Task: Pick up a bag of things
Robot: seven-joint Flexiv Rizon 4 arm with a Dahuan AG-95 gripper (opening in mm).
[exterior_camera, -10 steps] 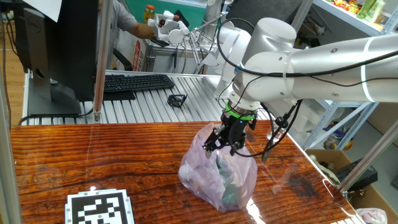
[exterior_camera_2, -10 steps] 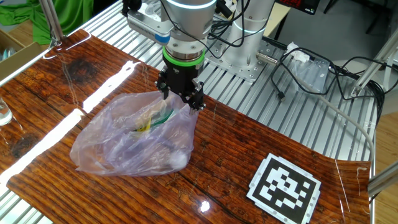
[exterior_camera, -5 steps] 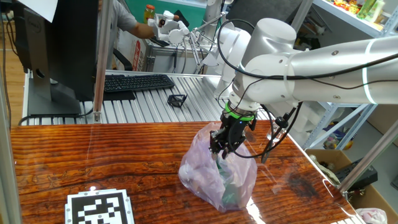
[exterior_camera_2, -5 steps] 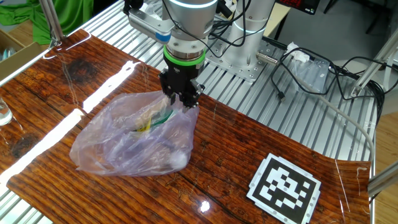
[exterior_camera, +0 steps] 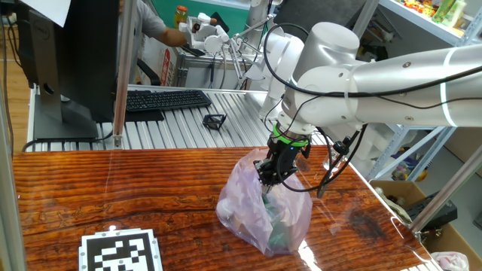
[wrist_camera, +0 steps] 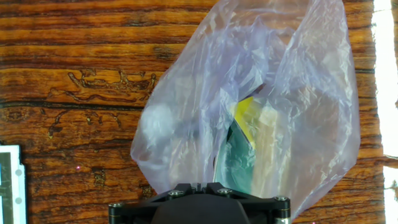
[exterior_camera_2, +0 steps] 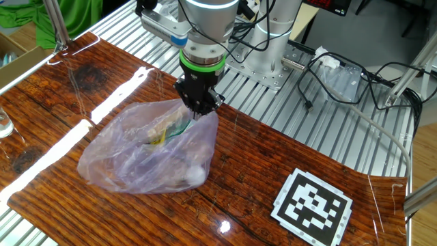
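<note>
Your gripper (exterior_camera_2: 199, 111) is pinched shut on the bag of things (exterior_camera_2: 147, 152); expect soft, slippery film, so hold gathered plastic.

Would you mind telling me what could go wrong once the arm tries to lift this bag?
The gripper is shut on only a pinch of thin film at one end of the bag, so the plastic may slip out or tear. The contents lie loose from the middle of the bag up to the gripper and could swing or spill as it rises.
</note>
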